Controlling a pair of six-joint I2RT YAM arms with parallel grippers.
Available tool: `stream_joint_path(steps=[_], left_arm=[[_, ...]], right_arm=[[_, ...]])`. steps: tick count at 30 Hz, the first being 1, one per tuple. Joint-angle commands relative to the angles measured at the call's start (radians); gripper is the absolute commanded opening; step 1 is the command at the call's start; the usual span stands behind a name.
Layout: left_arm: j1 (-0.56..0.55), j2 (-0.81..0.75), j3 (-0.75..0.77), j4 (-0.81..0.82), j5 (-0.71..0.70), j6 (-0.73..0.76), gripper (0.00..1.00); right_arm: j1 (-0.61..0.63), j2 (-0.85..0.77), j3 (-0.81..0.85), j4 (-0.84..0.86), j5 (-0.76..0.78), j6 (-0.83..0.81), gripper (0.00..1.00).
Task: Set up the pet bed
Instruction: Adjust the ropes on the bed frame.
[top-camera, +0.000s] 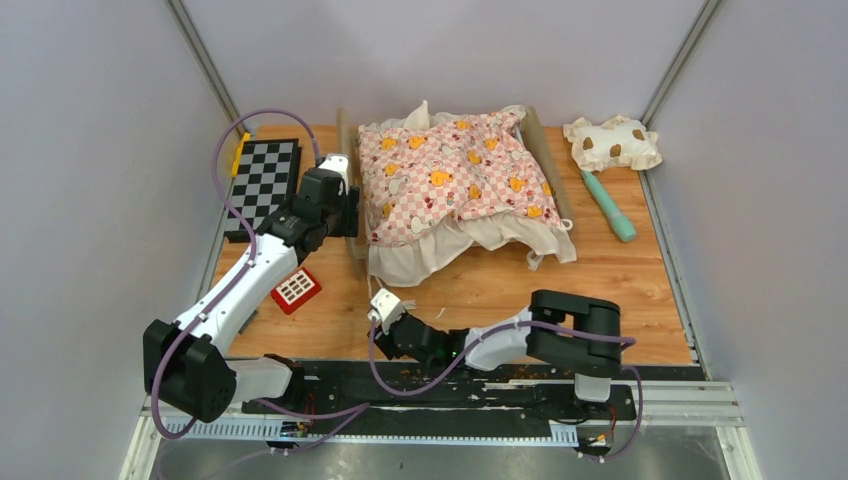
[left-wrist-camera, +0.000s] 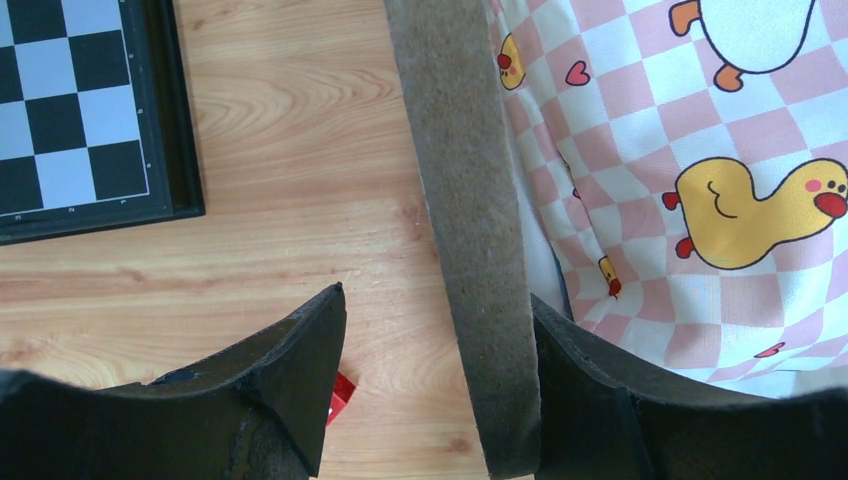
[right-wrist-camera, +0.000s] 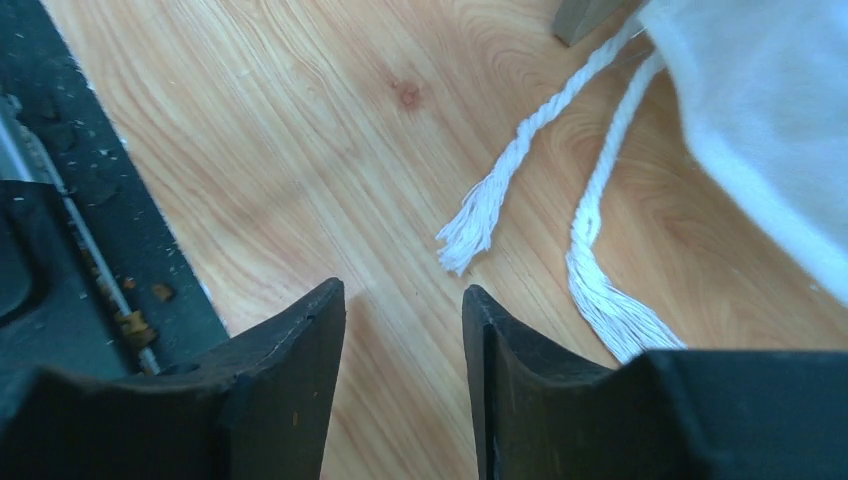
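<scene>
At upper centre of the overhead view, the pet bed (top-camera: 548, 160) stands on the wooden table (top-camera: 620, 290). The pink duck-print cushion (top-camera: 450, 175) covers nearly all of it, so only the side rails and some white ruffled cloth show.

The left gripper (left-wrist-camera: 436, 300) straddles the side rail (left-wrist-camera: 470, 220) on the frame's left with its jaws wide. The rail rests against one finger (left-wrist-camera: 580, 390) and stands clear of the other. This is judged a steadying position, not a clamp.

The right gripper (right-wrist-camera: 402, 290), at lower centre overhead, hangs low over bare table with its jaws partly apart and nothing between them. Two frayed white cord ends (right-wrist-camera: 480, 215) lie just beyond its tips. They are probably the bed's ties, but their origin is hidden.

The spotted pillow (top-camera: 612, 143) lies well apart at upper right, so the bedding is judged incomplete.
</scene>
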Motion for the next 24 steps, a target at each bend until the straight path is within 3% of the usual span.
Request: stream_joint_path(steps=[1, 7, 11, 21, 24], left_arm=[[0.008, -0.028, 0.02, 0.017, -0.009, 0.0, 0.69], [0.008, -0.083, 0.016, -0.008, -0.008, 0.01, 0.7], [0.008, -0.189, -0.039, 0.009, -0.005, 0.013, 0.7], [0.008, -0.599, -0.257, 0.041, -0.001, -0.032, 0.7], [0.009, -0.697, -0.295, 0.012, -0.045, -0.019, 0.7]], right_arm=[[0.005, -0.168, -0.047, -0.077, 0.003, 0.03, 0.49], [-0.016, -0.365, -0.136, -0.173, 0.07, 0.043, 0.53], [-0.068, -0.425, -0.185, -0.188, 0.029, 0.074, 0.52], [-0.107, -0.33, -0.046, -0.225, -0.199, 0.064, 0.47], [-0.107, -0.269, 0.019, -0.267, -0.168, 0.087, 0.46]])
